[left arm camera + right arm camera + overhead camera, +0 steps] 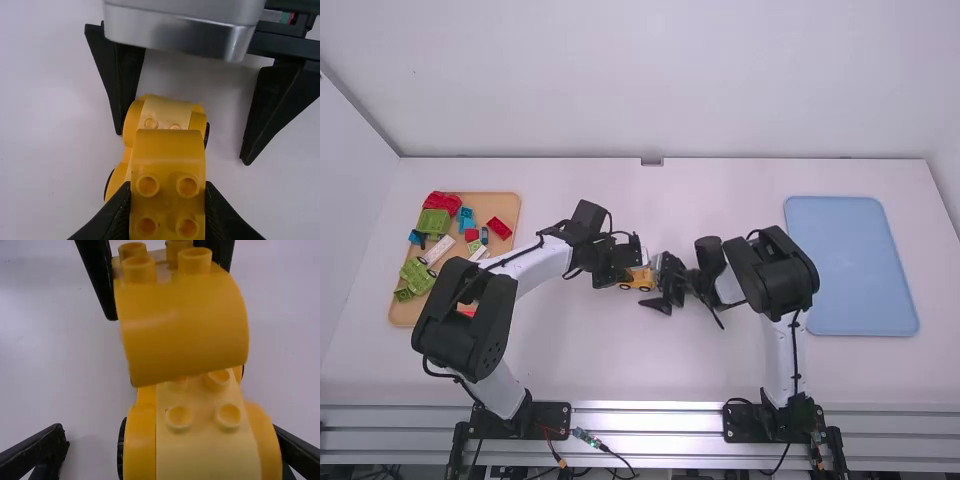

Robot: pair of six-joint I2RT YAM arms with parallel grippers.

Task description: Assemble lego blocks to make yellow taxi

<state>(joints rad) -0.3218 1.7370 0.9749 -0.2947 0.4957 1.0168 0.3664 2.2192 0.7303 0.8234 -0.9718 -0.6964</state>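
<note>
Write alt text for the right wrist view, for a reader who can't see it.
The left gripper holds a curved, studded yellow block over a yellow wheeled base on a white table. The right gripper is open around the base, one finger close beside it, the other well away.

White tabletop, plain pale wall behind it, silvery metal rails along its near edge

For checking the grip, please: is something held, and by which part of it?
The left hand holds the yellow block by two opposite sides, near its studded end. The right hand stands open around the yellow car base, not gripping it.
</note>
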